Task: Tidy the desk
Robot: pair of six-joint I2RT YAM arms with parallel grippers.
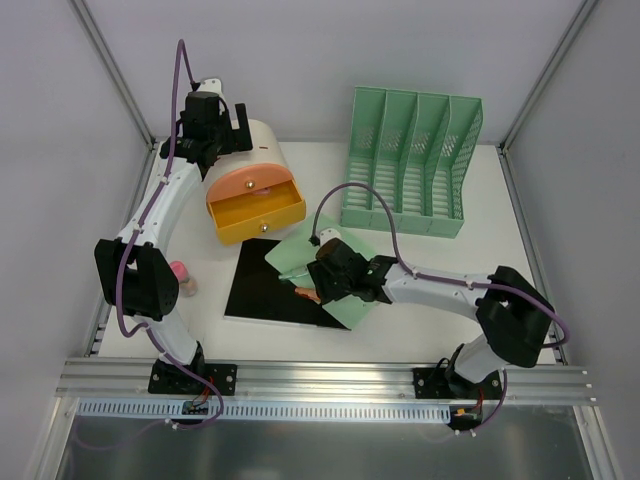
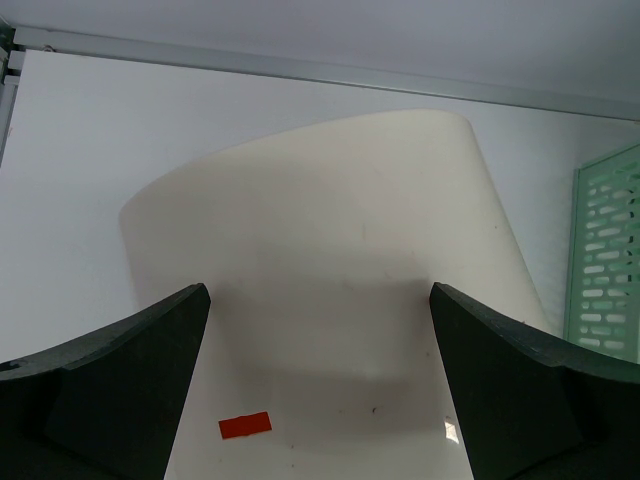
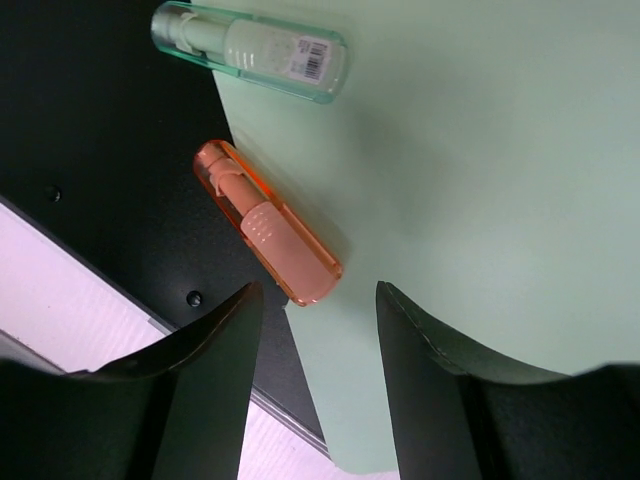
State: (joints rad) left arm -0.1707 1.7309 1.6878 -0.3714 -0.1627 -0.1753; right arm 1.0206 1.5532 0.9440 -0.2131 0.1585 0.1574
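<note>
The white table point(image 1: 290, 340) runs from the rail by the arm bases out to the grey walls and lies below both pincers. Nearest, well to the left of the right pincer, a small pink item point(image 1: 180, 276) stands on the table beside the left arm. The right pincer point(image 3: 320, 295) hangs low over the middle of the table, jaws partly apart and gripping nothing. An orange tube point(image 3: 268, 235) lies just ahead of it with its near end between the fingertips; whether they touch it I cannot tell. The tube crosses the edge where a pale green folder point(image 3: 480, 180) overlaps a black sheet point(image 3: 90, 150), and beyond it a clear green bottle point(image 3: 250, 52) crosses the same edge. Farther out, the left pincer point(image 2: 320, 290) is spread wide and empty at the rounded back of a cream box point(image 2: 330, 230), whose yellow drawer point(image 1: 258, 218) stands pulled out toward the sheet. A green rack point(image 1: 410, 165) stands to its right, far beyond the right pincer.
</note>
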